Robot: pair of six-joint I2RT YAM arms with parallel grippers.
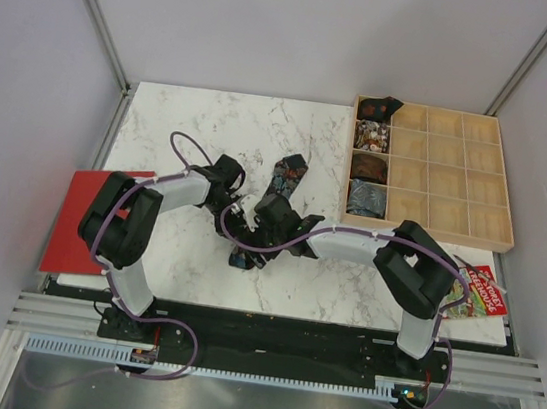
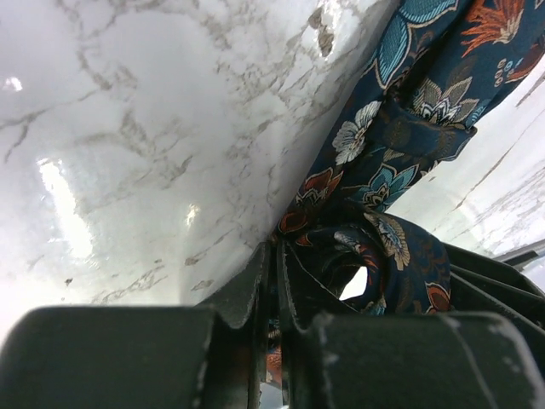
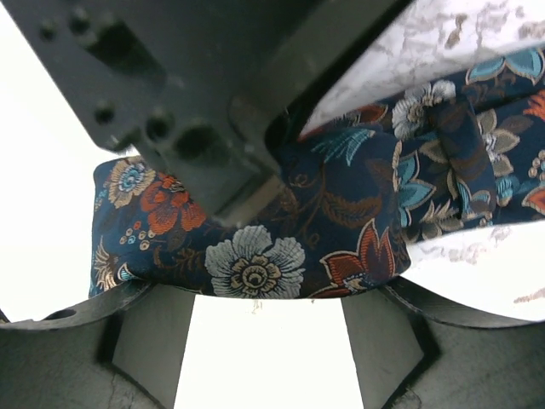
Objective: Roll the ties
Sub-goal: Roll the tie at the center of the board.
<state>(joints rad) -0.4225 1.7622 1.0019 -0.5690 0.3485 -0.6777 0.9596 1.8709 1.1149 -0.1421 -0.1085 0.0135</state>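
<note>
Tie (image 3: 255, 256): its near end is folded into a small loop just in front of the arms, mid-surface, where both end effectors meet. The left end effector (image 2: 274, 290) has its jaws closed to a thin slit, with the fabric's edge pinched at the base of that loop. The right end effector (image 3: 255, 341) stands wide, the folded end filling the gap from finger to finger; I cannot tell whether it squeezes or only brackets it. From there the tie runs away flat across the marble surface (image 1: 202, 135). At the far right, a tray (image 1: 429, 232) holds rolled ties (image 1: 366, 197) in its left column.

The roll looks barely begun, one turn at most. The next move seems to call for turning the loop over onto the flat length while keeping its edges aligned, without the pinch slipping.

Only the wrist views show the loop and grips. Only the top view shows the tray.
</note>
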